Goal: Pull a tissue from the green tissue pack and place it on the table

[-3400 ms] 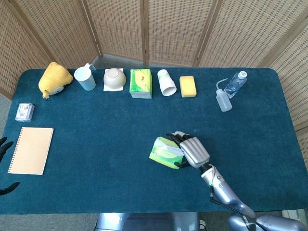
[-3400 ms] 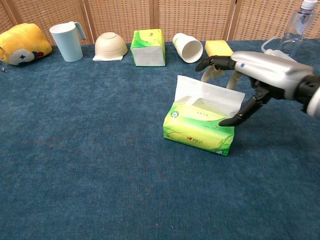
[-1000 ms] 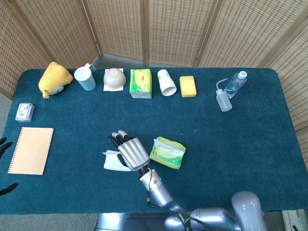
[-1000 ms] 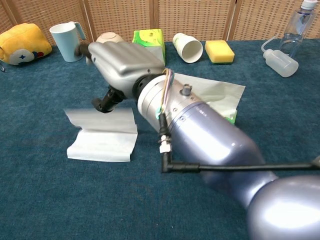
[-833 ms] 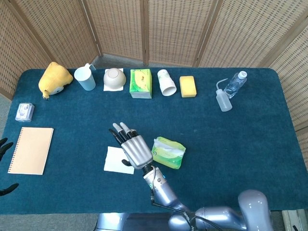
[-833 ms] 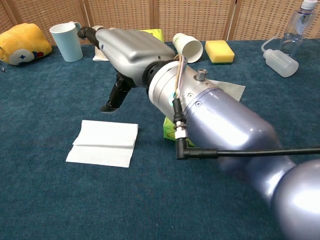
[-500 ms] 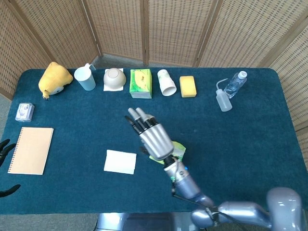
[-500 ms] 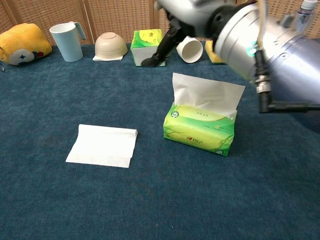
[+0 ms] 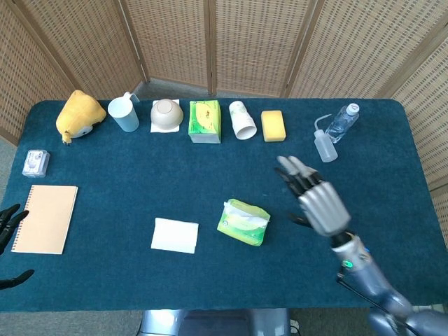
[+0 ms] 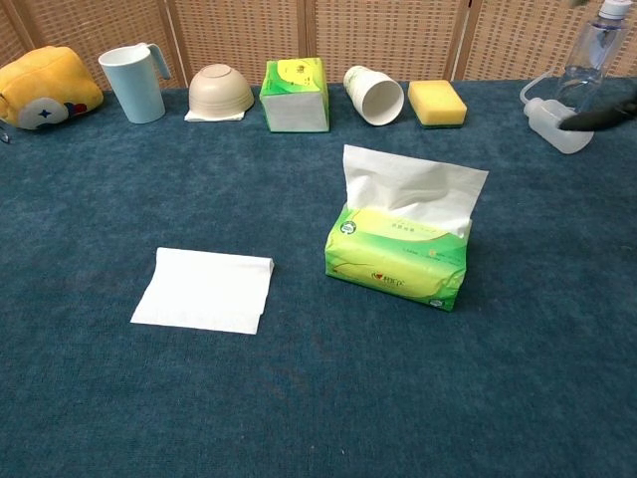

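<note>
The green tissue pack [image 9: 243,222] lies on the blue table near the middle front, and a white tissue [image 10: 413,187] stands up out of its top. One pulled tissue [image 9: 175,235] lies flat on the cloth to the left of the pack, also the flat tissue [image 10: 204,290] in the chest view. My right hand [image 9: 316,199] hovers to the right of the pack, fingers spread, holding nothing. In the chest view only a dark fingertip [image 10: 601,119] shows at the right edge. My left hand [image 9: 8,224] peeks in at the far left edge, its fingers apart and empty.
Along the back stand a yellow plush [image 9: 79,114], a mug [image 9: 124,113], an upturned bowl [image 9: 166,115], a green tissue box [image 9: 204,120], a tipped paper cup [image 9: 243,120], a sponge [image 9: 272,126], a squeeze bottle [image 9: 325,144] and a water bottle [image 9: 342,122]. A notebook [image 9: 45,218] lies at the left.
My right hand has let go of the tissue, left it flat on the table, then lifted and swung across over the pack to its right side. The pack has not moved.
</note>
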`<state>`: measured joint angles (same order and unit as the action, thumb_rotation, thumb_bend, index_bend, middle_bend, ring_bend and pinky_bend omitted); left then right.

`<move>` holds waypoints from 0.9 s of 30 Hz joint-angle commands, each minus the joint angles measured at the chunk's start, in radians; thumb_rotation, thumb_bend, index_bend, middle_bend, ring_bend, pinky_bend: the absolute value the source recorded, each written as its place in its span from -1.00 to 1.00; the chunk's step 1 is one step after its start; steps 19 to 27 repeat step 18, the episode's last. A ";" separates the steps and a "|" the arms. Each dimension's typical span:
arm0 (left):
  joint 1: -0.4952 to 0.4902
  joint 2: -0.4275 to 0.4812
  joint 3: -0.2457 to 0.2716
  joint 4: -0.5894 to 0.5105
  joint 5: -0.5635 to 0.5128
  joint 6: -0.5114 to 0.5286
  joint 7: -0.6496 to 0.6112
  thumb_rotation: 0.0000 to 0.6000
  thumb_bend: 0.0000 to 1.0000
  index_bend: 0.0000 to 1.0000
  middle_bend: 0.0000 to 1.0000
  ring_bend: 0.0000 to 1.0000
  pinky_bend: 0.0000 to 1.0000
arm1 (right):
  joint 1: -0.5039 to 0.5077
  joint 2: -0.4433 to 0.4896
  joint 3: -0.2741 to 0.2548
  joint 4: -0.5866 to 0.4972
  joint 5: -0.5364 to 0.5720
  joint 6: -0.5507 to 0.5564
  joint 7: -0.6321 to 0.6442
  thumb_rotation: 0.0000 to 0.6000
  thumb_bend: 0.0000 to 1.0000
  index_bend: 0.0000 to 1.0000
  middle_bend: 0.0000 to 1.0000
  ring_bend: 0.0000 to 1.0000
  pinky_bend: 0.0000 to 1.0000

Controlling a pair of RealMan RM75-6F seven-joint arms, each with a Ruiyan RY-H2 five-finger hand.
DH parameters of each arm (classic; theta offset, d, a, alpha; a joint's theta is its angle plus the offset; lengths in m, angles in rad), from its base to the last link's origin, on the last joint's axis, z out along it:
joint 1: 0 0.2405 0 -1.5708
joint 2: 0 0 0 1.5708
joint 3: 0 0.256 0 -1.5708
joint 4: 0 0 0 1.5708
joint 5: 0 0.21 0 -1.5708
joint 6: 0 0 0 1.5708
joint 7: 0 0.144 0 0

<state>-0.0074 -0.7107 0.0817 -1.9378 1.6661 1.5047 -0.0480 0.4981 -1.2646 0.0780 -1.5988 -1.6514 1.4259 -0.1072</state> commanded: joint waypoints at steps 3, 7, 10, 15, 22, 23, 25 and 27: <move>0.017 -0.013 -0.001 -0.028 -0.009 0.019 0.071 1.00 -1.00 -0.98 -1.00 -1.00 -0.98 | -0.105 0.082 -0.080 -0.026 0.024 0.042 0.014 1.00 -1.00 -1.00 -1.00 -1.00 -0.63; 0.018 -0.015 0.005 -0.029 0.013 0.020 0.074 1.00 -1.00 -0.98 -1.00 -1.00 -0.98 | -0.150 0.097 -0.086 0.001 0.051 0.068 0.053 1.00 -1.00 -1.00 -1.00 -1.00 -0.71; 0.022 -0.017 0.009 -0.029 0.025 0.024 0.077 1.00 -1.00 -0.98 -1.00 -1.00 -0.98 | -0.184 0.095 -0.088 0.037 0.072 0.087 0.090 1.00 -1.00 -1.00 -1.00 -1.00 -0.72; 0.029 -0.026 0.003 -0.034 0.009 0.036 0.103 1.00 -1.00 -0.98 -1.00 -1.00 -0.98 | -0.287 0.092 -0.119 0.047 0.107 0.159 0.058 1.00 -1.00 -1.00 -1.00 -1.00 -0.72; 0.030 -0.025 0.005 -0.034 0.016 0.037 0.104 1.00 -1.00 -0.98 -1.00 -1.00 -0.98 | -0.314 0.094 -0.131 0.036 0.106 0.164 0.041 1.00 -1.00 -1.00 -1.00 -1.00 -0.74; 0.030 -0.025 0.005 -0.034 0.016 0.037 0.104 1.00 -1.00 -0.98 -1.00 -1.00 -0.98 | -0.314 0.094 -0.131 0.036 0.106 0.164 0.041 1.00 -1.00 -1.00 -1.00 -1.00 -0.74; 0.030 -0.025 0.005 -0.034 0.016 0.037 0.104 1.00 -1.00 -0.98 -1.00 -1.00 -0.98 | -0.314 0.094 -0.131 0.036 0.106 0.164 0.041 1.00 -1.00 -1.00 -1.00 -1.00 -0.74; 0.030 -0.025 0.005 -0.034 0.016 0.037 0.104 1.00 -1.00 -0.98 -1.00 -1.00 -0.98 | -0.314 0.094 -0.131 0.036 0.106 0.164 0.041 1.00 -1.00 -1.00 -1.00 -1.00 -0.74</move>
